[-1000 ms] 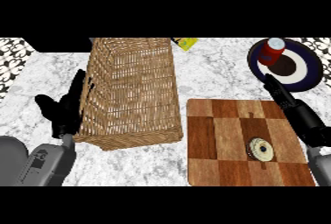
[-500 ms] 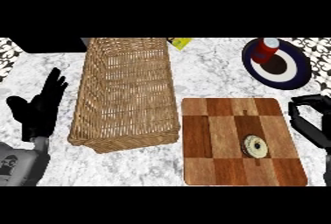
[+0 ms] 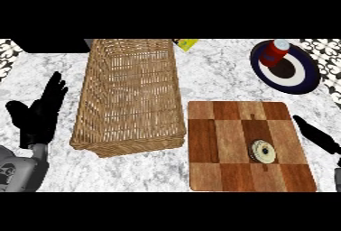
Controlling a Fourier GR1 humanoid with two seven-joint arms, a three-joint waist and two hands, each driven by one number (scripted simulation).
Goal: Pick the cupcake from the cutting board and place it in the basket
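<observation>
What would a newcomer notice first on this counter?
The large wicker basket fills the left-centre of the counter. Right of it lies a checkered cutting board with a small cupcake on it. A red can stands on a dark plate at the upper right.

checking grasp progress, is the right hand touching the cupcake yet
Apart. The head view shows bare cutting board between the right hand and the cupcake.

I am counting one wicker basket (image 3: 130,94), one checkered cutting board (image 3: 226,135) and one cupcake (image 3: 264,151). I am also seeing one dark plate (image 3: 311,80), one red can (image 3: 274,52), one yellow item (image 3: 187,43), and two hands: left hand (image 3: 40,113), right hand (image 3: 316,133).
</observation>
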